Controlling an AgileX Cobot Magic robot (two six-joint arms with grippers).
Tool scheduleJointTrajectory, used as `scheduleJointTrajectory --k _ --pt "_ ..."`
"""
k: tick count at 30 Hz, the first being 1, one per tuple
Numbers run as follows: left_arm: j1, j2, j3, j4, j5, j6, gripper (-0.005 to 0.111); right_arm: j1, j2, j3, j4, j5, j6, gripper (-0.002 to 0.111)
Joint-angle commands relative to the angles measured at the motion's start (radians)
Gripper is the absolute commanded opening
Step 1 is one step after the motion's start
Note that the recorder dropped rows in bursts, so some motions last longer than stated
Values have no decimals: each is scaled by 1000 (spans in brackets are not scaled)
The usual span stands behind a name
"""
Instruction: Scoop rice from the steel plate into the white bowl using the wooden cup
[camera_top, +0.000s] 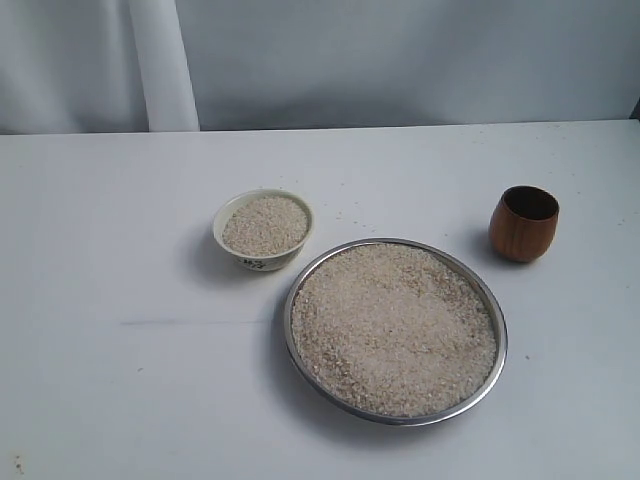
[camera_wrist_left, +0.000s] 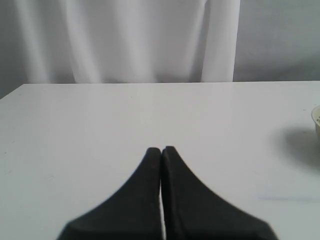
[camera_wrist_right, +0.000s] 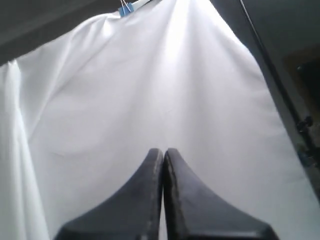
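The steel plate (camera_top: 503, 335) sits on the white tabletop (camera_top: 120, 350), covered almost to its rim with a wide, low heap of rice (camera_top: 395, 325). Just beside it, toward the far left, stands the white bowl (camera_top: 280, 260), close to the plate but not clearly touching it, and it holds rice nearly to its brim. The wooden cup (camera_top: 522, 232) stands upright on the tabletop to the far right of the plate, apart from it, with nothing gripping it; its dark inside looks empty, though the bottom cannot be seen. Neither arm shows in the exterior view. The left gripper (camera_wrist_left: 161, 150) has its fingers pressed together on nothing, well above bare tabletop with the bowl's edge just in sight. The right gripper (camera_wrist_right: 163, 151) is likewise pressed together and empty, pointed up at the white cloth backdrop (camera_wrist_right: 165, 90). With the bowl this full and the cup set down, the scooping looks either finished or paused between rounds; any further scoop would start with picking up the cup.
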Motion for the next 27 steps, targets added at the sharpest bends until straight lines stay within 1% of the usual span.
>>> scheduleJointTrajectory --k 1,3,7,10,13,17,20,27 --pt "-3 -3 2 0 -6 -4 0 -6 -4 3 -157 -12 169 0" --pt "-3 -3 2 0 -6 -4 0 -6 -4 3 -247 -3 172 0" --pt "-3 -3 2 0 -6 -4 0 -6 -4 -7 -263 23 195 0" --pt "-3 -3 2 0 -6 -4 0 -6 64 -57 -263 35 195 0" --pt "-3 -3 2 0 -6 -4 0 -6 182 -130 -268 35 195 0" --pt "-3 -3 2 0 -6 -4 0 -6 391 -237 -324 43 195 0" --pt "-3 -3 2 0 -6 -4 0 -6 546 -325 -425 62 213 0" --pt "-3 -3 2 0 -6 -4 0 -6 795 -484 -711 96 345 0"
